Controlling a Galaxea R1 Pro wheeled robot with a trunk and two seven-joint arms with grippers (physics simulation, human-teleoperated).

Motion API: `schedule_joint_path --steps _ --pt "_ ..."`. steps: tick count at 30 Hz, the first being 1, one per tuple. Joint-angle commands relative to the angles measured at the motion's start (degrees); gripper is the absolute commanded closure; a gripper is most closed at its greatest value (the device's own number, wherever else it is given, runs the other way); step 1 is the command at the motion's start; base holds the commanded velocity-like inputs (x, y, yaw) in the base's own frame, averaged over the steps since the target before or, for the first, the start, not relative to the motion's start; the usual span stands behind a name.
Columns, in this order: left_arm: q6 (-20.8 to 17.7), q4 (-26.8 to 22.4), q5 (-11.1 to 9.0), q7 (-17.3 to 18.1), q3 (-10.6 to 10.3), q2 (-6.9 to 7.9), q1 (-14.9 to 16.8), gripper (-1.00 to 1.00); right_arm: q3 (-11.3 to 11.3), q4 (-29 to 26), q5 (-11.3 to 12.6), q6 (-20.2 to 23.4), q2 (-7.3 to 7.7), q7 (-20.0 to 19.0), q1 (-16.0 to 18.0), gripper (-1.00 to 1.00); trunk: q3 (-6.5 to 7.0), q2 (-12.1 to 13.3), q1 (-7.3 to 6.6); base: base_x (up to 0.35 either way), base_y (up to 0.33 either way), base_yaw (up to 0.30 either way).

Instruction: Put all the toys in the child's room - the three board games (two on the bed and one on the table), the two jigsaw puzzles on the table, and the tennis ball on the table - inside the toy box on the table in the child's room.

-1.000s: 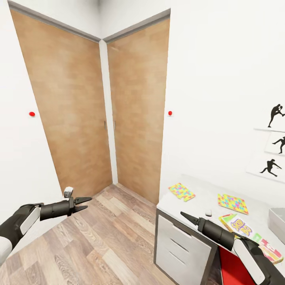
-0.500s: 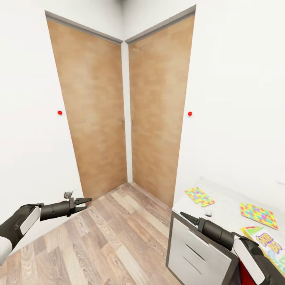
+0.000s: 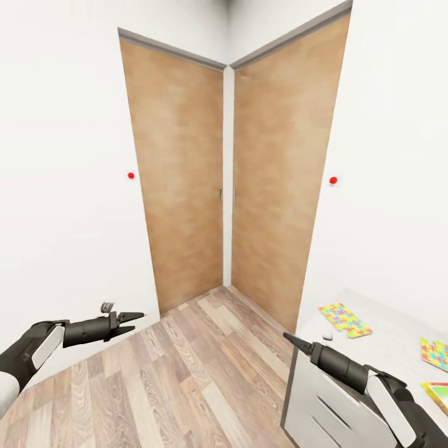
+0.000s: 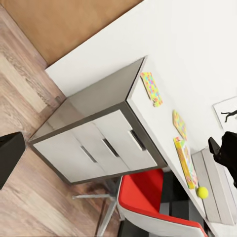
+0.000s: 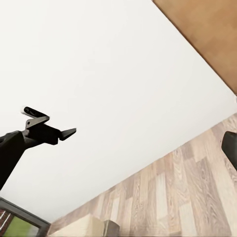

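Observation:
The table (image 3: 386,336) juts in at the right of the head view with one jigsaw puzzle (image 3: 344,319) on its near end, a second puzzle (image 3: 435,353) and a board game's corner (image 3: 438,396) at the frame edge. The left wrist view shows the table (image 4: 98,94) end-on, carrying both puzzles (image 4: 151,89) (image 4: 179,123), a board game (image 4: 185,160) and the tennis ball (image 4: 202,192). My left gripper (image 3: 138,317) hangs over the floor, open and empty. My right gripper (image 3: 287,337) hovers before the table's corner, open and empty. The toy box is in that view too, beside the ball; the bed is out of view.
Two wooden doors (image 3: 186,180) meet in the corner ahead, with wood-plank floor (image 3: 186,373) before them. A white wall runs close on the left. A red chair (image 4: 158,197) stands tucked under the table beside its white drawers (image 4: 98,148). A small white object (image 3: 327,336) lies near the first puzzle.
The camera has swung left: doors and table have slid right in the picture, and the wall pictures and most of the tabletop have left it. Both arms keep their pose.

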State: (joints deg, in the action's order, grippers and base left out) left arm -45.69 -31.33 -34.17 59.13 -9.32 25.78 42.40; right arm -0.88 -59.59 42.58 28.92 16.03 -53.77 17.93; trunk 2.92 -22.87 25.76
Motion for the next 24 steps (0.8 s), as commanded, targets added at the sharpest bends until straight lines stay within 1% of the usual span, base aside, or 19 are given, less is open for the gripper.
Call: schedule_joint_path --steps 1,7,14,19,24 --pt "-0.34 0.04 -0.4 -0.01 -0.29 0.05 0.05 -1.0 -0.09 0.0 0.55 0.43 0.05 0.06 0.0 -1.0 -0.03 -0.05 0.02 0.0 0.0 0.288" --pt "-0.29 0.04 -0.42 0.01 -0.27 0.05 0.05 -1.0 -0.09 0.02 0.55 0.43 0.05 0.09 0.0 -1.0 -0.03 -0.05 0.02 0.0 0.0 0.288" --pt "-0.28 0.04 -0.39 0.02 -0.26 0.06 0.05 -1.0 -0.16 0.0 0.56 0.5 0.05 1.52 0.0 -1.0 -0.03 -0.05 0.02 0.0 0.0 0.288" --pt "-0.27 0.04 -0.38 -0.02 -0.26 0.06 0.05 -1.0 -1.43 0.0 0.57 0.48 0.05 2.08 0.0 -1.0 -0.03 -0.05 0.02 0.0 0.0 0.288" --pt "-0.27 0.04 -0.38 -0.06 -0.26 0.06 0.05 -1.0 -2.06 0.0 0.57 0.45 0.05 2.22 0.0 -1.0 -0.03 -0.05 0.02 0.0 0.0 0.288"
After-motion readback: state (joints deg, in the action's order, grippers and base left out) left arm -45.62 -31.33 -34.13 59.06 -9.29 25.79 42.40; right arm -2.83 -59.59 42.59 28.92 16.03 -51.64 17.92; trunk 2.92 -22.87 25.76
